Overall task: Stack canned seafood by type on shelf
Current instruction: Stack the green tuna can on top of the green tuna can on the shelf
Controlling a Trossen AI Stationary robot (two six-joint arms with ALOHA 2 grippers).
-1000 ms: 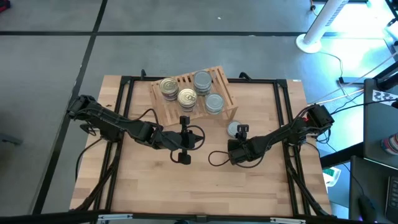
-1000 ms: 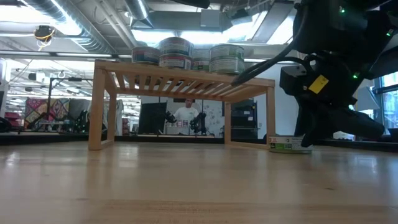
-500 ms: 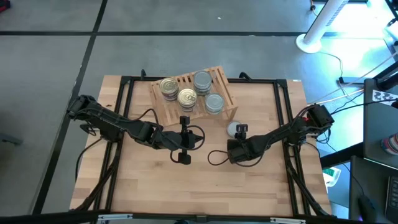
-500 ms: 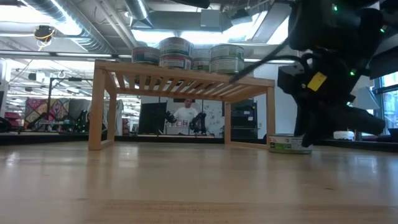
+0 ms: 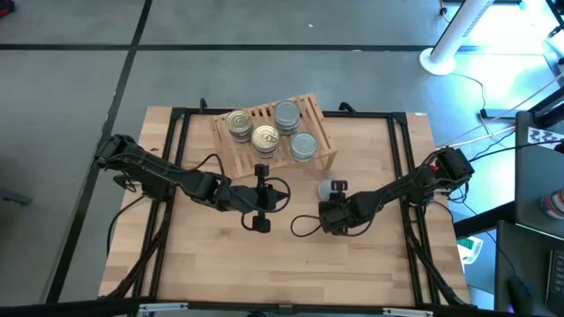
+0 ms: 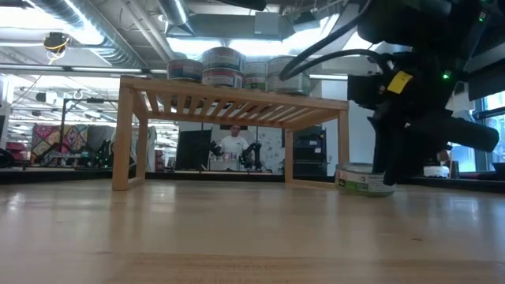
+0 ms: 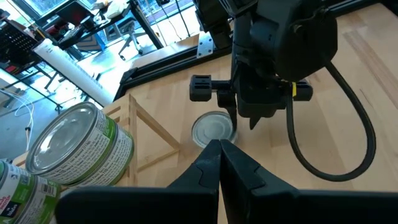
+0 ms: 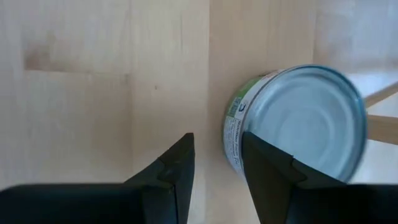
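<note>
The shelf (image 5: pixel 273 132) stands at the table's far middle. On it rest two gold-topped tins (image 5: pixel 238 121) (image 5: pixel 265 137) and two silver-topped tins (image 5: pixel 286 113) (image 5: pixel 302 145). A loose silver-topped tin (image 5: pixel 326 187) (image 8: pixel 298 124) stands on the table to the right of the shelf's near right corner. My right gripper (image 5: pixel 337 194) (image 8: pixel 217 168) is beside this tin, open, with only bare table between its fingers. My left gripper (image 5: pixel 269 195) (image 7: pixel 219 149) hovers shut near the table's middle, pointing at the loose tin (image 7: pixel 213 129). My right gripper has the outer side of one finger (image 8: pixel 264 165) against the loose tin's green-labelled side wall (image 8: pixel 238 134). The fingers point steeply down from above. The tin sits on the table, outside the gap between the fingers.
The shelf's near right leg (image 6: pixel 344 146) stands close behind the loose tin (image 6: pixel 359 180). Black frame rails (image 5: pixel 405 167) run along the table's sides. Bare wooden tabletop (image 5: pixel 291 264) stretches toward the near edge.
My right gripper has tipped and shifted slightly toward the table's left, its finger nudging the loose tin. The tin has slid a little to the left along the table.
</note>
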